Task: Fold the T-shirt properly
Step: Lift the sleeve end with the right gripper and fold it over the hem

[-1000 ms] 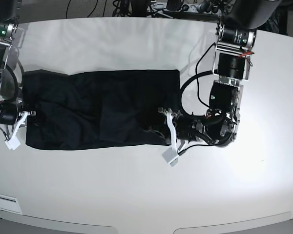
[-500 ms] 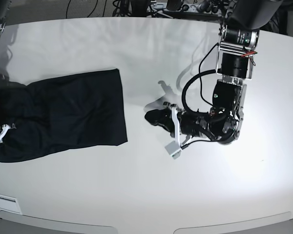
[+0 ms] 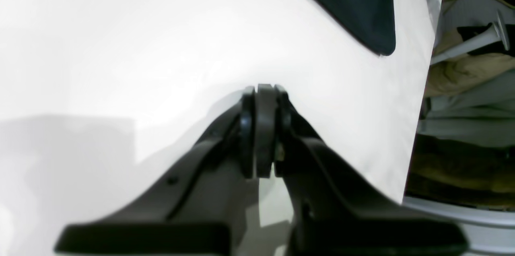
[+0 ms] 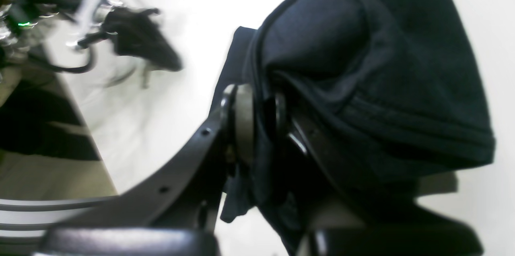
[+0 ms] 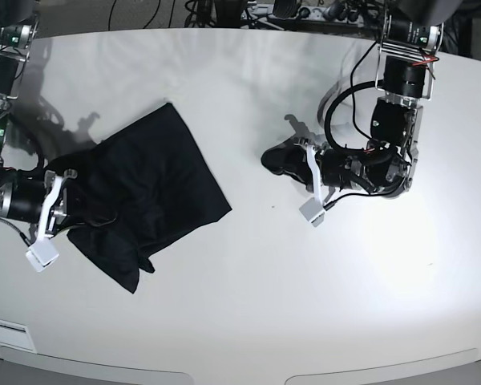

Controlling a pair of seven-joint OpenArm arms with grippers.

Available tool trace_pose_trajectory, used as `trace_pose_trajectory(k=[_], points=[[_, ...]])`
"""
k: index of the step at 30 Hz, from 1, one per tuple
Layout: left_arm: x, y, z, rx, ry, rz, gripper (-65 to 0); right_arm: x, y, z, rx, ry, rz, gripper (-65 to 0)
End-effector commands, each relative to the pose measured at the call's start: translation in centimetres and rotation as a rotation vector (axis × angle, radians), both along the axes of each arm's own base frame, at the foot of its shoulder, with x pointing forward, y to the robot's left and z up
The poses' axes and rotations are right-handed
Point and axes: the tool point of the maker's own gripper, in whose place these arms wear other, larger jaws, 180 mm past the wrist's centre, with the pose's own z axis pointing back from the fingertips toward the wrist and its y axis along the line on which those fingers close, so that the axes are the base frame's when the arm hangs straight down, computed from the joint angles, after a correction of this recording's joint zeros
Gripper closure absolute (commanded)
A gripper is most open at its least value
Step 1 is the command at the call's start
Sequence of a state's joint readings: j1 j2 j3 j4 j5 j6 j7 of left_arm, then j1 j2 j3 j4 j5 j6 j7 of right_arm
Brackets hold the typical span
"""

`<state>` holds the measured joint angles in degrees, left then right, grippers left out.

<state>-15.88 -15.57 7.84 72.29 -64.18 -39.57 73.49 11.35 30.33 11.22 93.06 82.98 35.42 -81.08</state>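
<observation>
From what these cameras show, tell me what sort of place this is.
Probably a robotics lab or test workspace. A bare white table holds only a black T-shirt, two robot arms work over it, and cables and a power strip crowd the far edge.

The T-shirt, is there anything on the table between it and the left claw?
Nothing visible. Only bare white table lies between the left claw, shut and empty, and the near edge of the T-shirt. The right claw is shut on the T-shirt's far side.
</observation>
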Motion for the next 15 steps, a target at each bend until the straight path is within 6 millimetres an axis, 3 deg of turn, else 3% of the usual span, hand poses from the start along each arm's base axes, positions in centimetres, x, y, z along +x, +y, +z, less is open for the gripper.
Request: trace_pose_trajectory(k=[1,12,15], points=[[1.1,-0.2,1.6,-0.033,-0.043,-0.001,-3.2,0.4,0.5,1.5,0.040,-0.056,0.013,0.0],[1.1,-0.4,1.9,-0.052,-0.042,0.001,-3.2,-1.4,7.7,-0.3,0.260,-0.044,0.076,-2.1],[1.1,-0.4,1.9,-0.052,-0.041,0.001,-3.2,-2.1,10.5,-0.6,0.300,-0.021,0.132,-31.4]])
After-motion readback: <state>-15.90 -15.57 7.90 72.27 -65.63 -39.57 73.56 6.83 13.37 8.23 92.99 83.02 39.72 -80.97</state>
